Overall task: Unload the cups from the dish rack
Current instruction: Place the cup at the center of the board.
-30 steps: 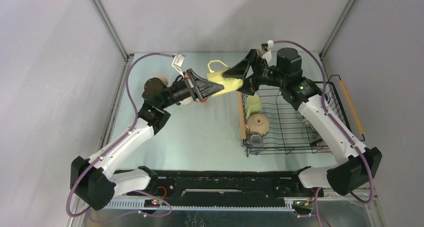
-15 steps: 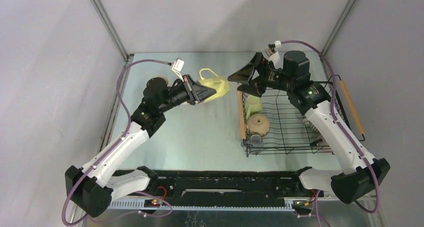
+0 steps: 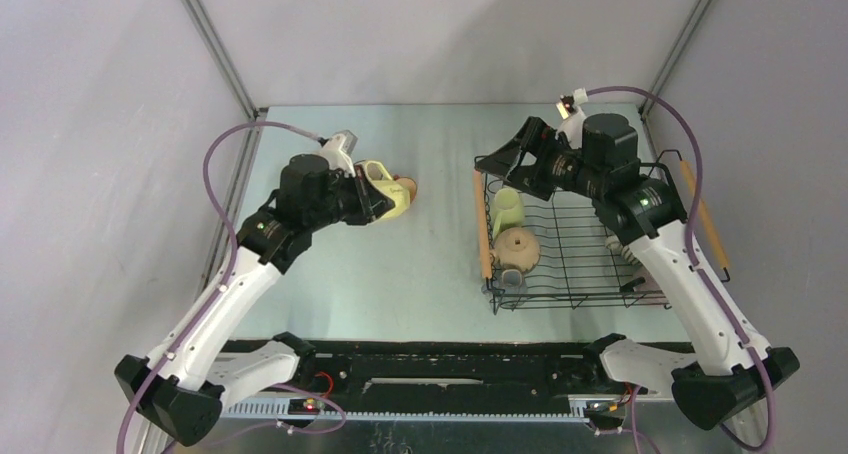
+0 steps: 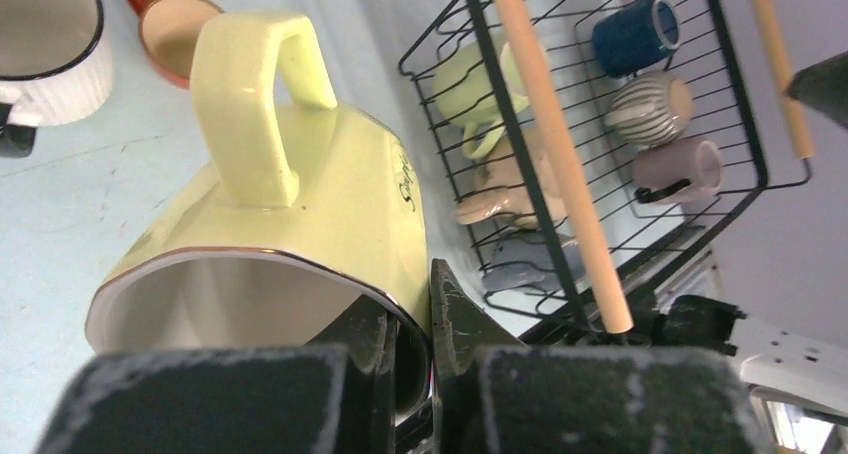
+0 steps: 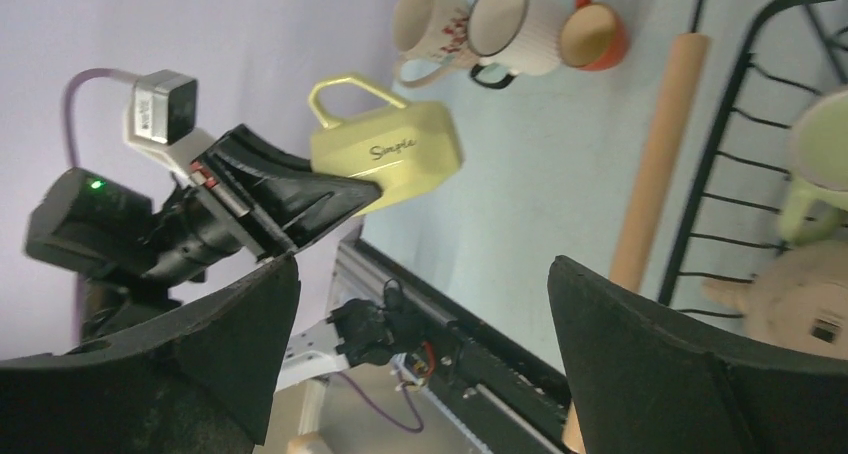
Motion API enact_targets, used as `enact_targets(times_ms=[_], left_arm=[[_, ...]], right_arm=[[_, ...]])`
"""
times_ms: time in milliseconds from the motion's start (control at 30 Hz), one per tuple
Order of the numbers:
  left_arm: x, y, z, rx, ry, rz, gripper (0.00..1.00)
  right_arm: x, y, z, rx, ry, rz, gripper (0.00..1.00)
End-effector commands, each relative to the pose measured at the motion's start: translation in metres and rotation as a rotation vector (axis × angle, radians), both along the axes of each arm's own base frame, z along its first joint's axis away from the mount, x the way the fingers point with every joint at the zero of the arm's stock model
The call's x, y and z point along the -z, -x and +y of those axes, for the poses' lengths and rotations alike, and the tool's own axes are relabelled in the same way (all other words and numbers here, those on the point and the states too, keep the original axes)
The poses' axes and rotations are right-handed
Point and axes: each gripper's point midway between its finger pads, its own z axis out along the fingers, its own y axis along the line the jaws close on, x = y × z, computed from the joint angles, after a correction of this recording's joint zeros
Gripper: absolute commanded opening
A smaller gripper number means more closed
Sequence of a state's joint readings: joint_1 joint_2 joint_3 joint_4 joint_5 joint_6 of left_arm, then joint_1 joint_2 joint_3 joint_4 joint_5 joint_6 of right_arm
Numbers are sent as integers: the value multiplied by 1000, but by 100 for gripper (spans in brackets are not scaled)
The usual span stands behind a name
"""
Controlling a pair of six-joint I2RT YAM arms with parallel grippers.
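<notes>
**Yellow mug out of rack, in L gripper; R gripper spread wide**

L gripper (image 4: pixel 412 324) is clamped on the rim of the pale yellow-green mug (image 4: pixel 330 194): one finger (image 4: pixel 455 324) sits outside the wall, the other inside. The mug lies tilted on its side w/ the handle up and dark script on its flank. It sits over the table (image 3: pixel 430 264), left of the dish rack (image 3: pixel 585 274) and apart from it. We can tell it doesn't touch the tabletop.

Just beside it, three cups stand upright in a row on the table: a white mug w/ red print (image 5: pixel 425 19), a white ribbed mug (image 5: pixel 515 19) and an orange-red cup (image 5: pixel 592 34).

R gripper (image 5: pixel 422 266) is near the rack's far-left corner, fingers wide apart, nothing between them.

In the rack, along the left wooden rod (image 4: pixel 560 154), we see a pale green mug (image 4: pixel 470 74), a tan cup (image 4: pixel 500 189) and a grey cup (image 4: pixel 525 264). On the opp. side are a dark blue cup (image 4: pixel 635 36), a cream ribbed cup (image 4: pixel 655 109) and a mauve cup (image 4: pixel 680 169), lying on their sides.
</notes>
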State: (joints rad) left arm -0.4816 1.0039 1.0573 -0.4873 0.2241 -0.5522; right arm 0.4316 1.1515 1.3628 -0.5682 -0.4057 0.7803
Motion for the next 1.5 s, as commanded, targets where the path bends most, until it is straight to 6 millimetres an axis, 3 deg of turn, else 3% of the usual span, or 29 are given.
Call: enact_targets(times_ms=[0,233,500,767,1000,1233,1467], left_arm=[[-43,-14,7,7,-68,-137,0],[-27,-50,-20,45,-142,-43,0],[-7,-96,-54,45,-260,21,0],[31,-133,-85,51,-337,93,0],[58,-152,-108,75,-373,124,0],[98,-168,-110,43,-472,168,0],[117,-177,-117,58,-500,194,0]], right_arm=[[-15,0,-30,111,110,-106,100],[-33,10,-58,216,157,-176,100],[-39,23,-77,274,188,-193,100],[-41,35,-89,312,191,-196,100],[-39,42,-94,323,194,-186,100],[-38,47,-97,327,194,-182,100],[-35,48,-96,320,196,-173,100]])
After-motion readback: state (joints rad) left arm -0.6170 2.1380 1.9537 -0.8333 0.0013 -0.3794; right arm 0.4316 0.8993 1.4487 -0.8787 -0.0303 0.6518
